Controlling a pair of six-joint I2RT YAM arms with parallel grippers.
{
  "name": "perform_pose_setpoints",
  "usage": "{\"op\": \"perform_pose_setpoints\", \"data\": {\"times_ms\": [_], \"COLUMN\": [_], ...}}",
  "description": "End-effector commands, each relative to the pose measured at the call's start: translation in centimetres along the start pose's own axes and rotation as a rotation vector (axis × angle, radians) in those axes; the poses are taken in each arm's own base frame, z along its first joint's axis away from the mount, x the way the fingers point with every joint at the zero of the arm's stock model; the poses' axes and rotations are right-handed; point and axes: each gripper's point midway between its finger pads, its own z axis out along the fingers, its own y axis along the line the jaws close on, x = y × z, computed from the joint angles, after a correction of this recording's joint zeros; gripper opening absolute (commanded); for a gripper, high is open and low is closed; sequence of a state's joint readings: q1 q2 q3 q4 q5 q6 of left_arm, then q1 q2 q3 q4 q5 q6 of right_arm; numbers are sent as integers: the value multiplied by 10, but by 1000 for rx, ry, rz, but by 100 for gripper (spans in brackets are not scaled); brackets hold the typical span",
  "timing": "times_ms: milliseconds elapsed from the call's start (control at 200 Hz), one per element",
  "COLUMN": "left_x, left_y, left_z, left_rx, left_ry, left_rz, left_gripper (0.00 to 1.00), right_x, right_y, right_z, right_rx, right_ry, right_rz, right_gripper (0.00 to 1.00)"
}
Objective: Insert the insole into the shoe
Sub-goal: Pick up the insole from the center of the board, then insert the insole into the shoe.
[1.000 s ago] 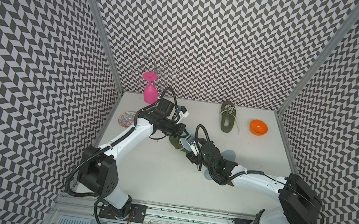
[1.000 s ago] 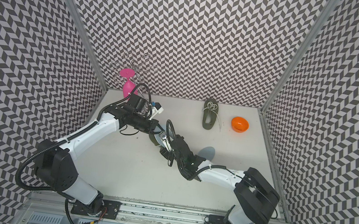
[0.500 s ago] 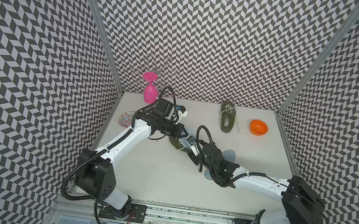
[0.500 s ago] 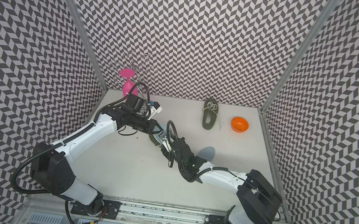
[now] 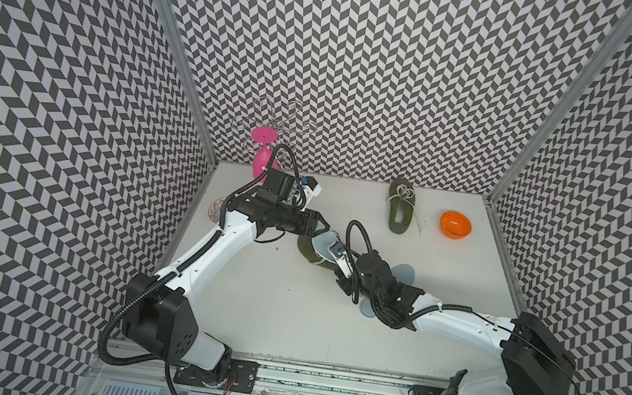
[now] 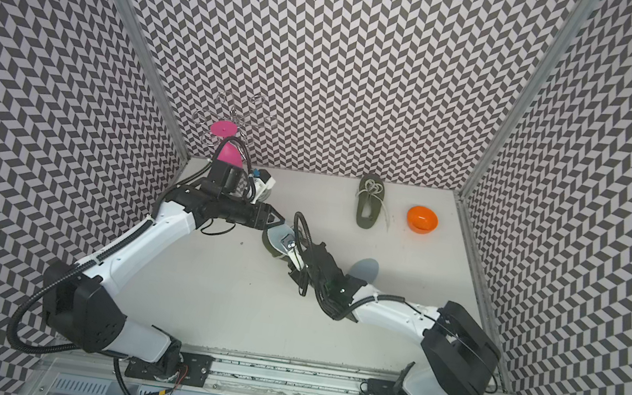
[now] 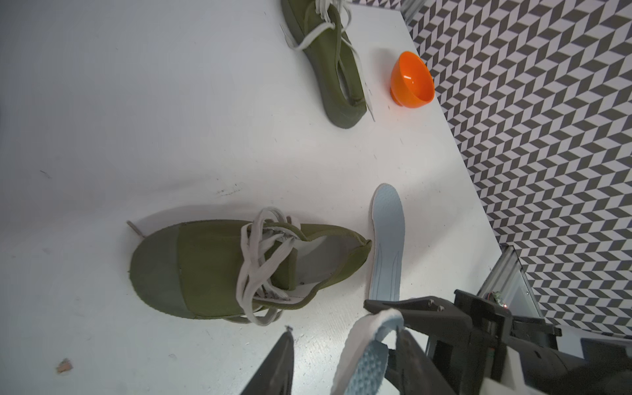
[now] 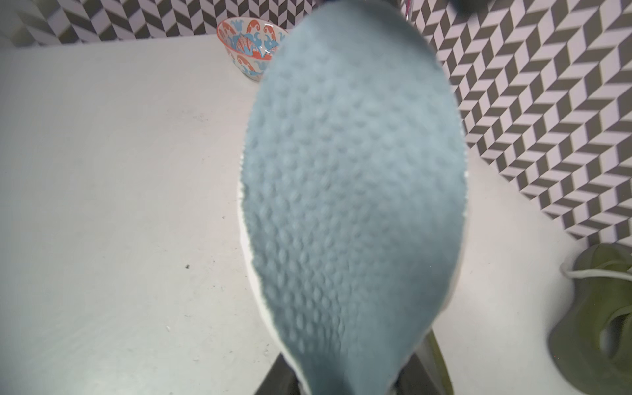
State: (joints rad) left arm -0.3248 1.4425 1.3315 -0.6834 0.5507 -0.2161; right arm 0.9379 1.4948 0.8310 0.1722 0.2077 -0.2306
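Shoes (image 7: 219, 270) (image 7: 335, 78), insoles (image 7: 388, 236) (image 7: 362, 359), bowls (image 7: 412, 80) (image 8: 251, 44): two each; one glass (image 5: 262, 157)

The light was bright and even in both top views. The white tabletop (image 5: 290, 308) had only soft, pale shadows, and the zigzag walls (image 5: 366, 67) looked sharp. In the right wrist view the insole (image 8: 352, 205) was so close that it looked fuzzy, and one corner went dim. The left wrist view was clear, with a soft gray shadow beside the shoe (image 7: 212, 270).

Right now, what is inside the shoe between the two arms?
Through the shoe opening only bare pale grey lining shows. The laces and upper cover the toe end.
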Motion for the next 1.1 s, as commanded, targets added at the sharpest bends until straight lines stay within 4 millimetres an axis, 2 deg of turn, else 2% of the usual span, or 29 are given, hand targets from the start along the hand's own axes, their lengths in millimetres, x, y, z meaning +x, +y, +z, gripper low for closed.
{"op": "perform_pose_setpoints", "data": {"times_ms": [0, 70, 135, 220, 320, 391, 521, 646, 746, 876, 1097], "left_x": [-24, -32, -31, -15, 11, 26, 33, 46, 56, 60, 56], "left_y": [16, 37, 64, 80, 67, 56, 29, 26, 27, 38, 39], "left_z": [-21, -34, -40, -29, 1, 21, 51, 83, 103, 109, 106], "left_rx": [-62, -160, -305, -392, -480, -462, -473, -580, -646, -762, -792], "left_ry": [-129, -203, -241, -207, -152, -130, -122, -45, 3, 35, 34], "left_rz": [-39, -84, -128, -155, -87, -89, -33, 46, 92, 132, 160], "left_gripper": [50, 52, 54, 55, 59, 59, 60, 61, 61, 61, 61], "right_x": [-21, -19, -13, -2, 15, 28, 46, 56, 57, 56, 58], "right_y": [-12, -20, -33, -52, -79, -97, -125, -146, -153, -153, -149], "right_z": [-4, -4, -3, -5, -13, -20, -29, -33, -34, -35, -34], "right_rx": [11, 18, 33, 42, 67, 91, 130, 161, 156, 146, 126], "right_ry": [-31, -1, 47, 129, 218, 261, 303, 314, 308, 305, 310], "right_rz": [57, 80, 109, 161, 267, 349, 478, 554, 582, 586, 583], "right_gripper": [31, 32, 32, 32, 32, 33, 33, 33, 33, 33, 33]}}
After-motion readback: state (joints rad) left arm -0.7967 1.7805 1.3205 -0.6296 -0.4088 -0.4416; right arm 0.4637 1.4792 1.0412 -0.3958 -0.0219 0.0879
